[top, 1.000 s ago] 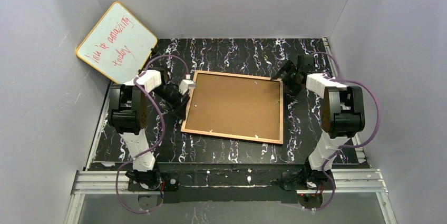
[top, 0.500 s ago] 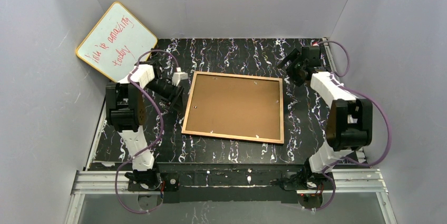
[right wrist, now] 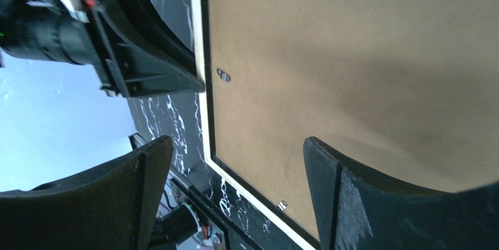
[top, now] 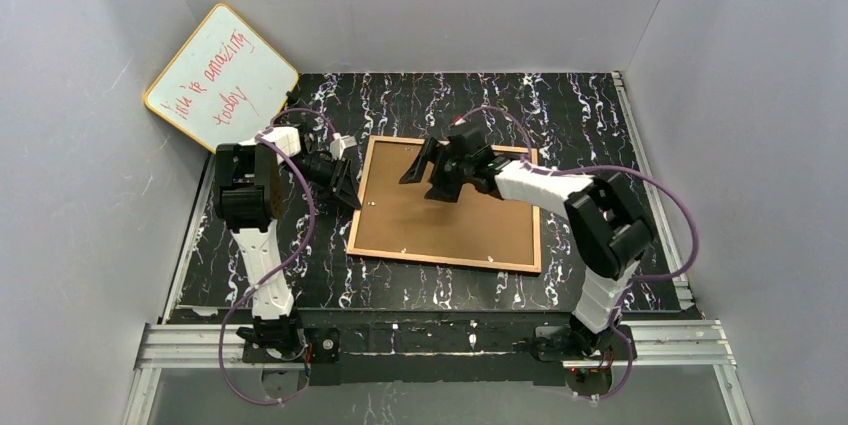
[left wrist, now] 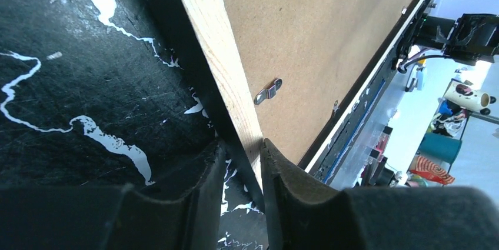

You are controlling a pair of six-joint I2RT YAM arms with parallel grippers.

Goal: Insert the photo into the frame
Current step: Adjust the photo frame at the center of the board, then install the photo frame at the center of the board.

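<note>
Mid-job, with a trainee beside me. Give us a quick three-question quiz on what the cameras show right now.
1. True or false: the right gripper is open above the backing panel.
2. The left gripper is shut on: A) the whiteboard, B) the left rail of the frame, C) the photo.
3. Fill in: the frame lies with its ____ facing up.
Key: 1 true; 2 B; 3 back.

Over there the frame (top: 440, 260) lies face down: front and glass out of sight, and the brown backing panel (top: 450, 220) covers whatever's inside. The right gripper (top: 418, 188) and its arm block part of the far rail from above. Red scrawl on the whiteboard (top: 222, 80): "life is amazing today".
</note>
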